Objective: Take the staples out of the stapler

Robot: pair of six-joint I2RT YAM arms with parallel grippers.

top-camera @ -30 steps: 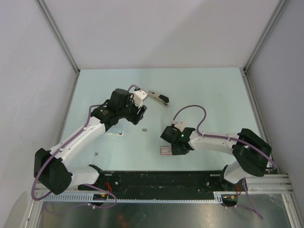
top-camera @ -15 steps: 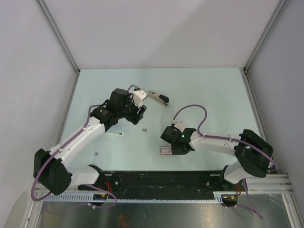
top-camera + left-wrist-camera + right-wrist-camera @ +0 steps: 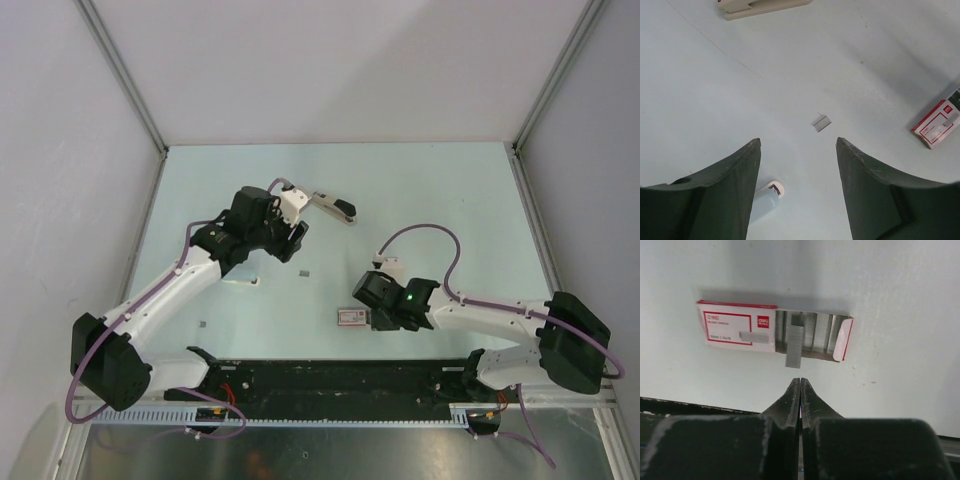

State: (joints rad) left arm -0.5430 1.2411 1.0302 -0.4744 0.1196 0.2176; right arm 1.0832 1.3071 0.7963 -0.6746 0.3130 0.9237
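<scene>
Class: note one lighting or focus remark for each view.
Top external: evenly lit and sharp. Left wrist: its own fingers are dark, the stapler cut off by the top edge. Right wrist: the staple box is crisp, a soft shadow above it.

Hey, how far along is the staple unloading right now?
Done: a staple strip lies across the open box. In hand: nothing; right gripper shut and empty, left gripper open. Left: stapler lies apart from both; whether it's empty can't be seen.
</scene>
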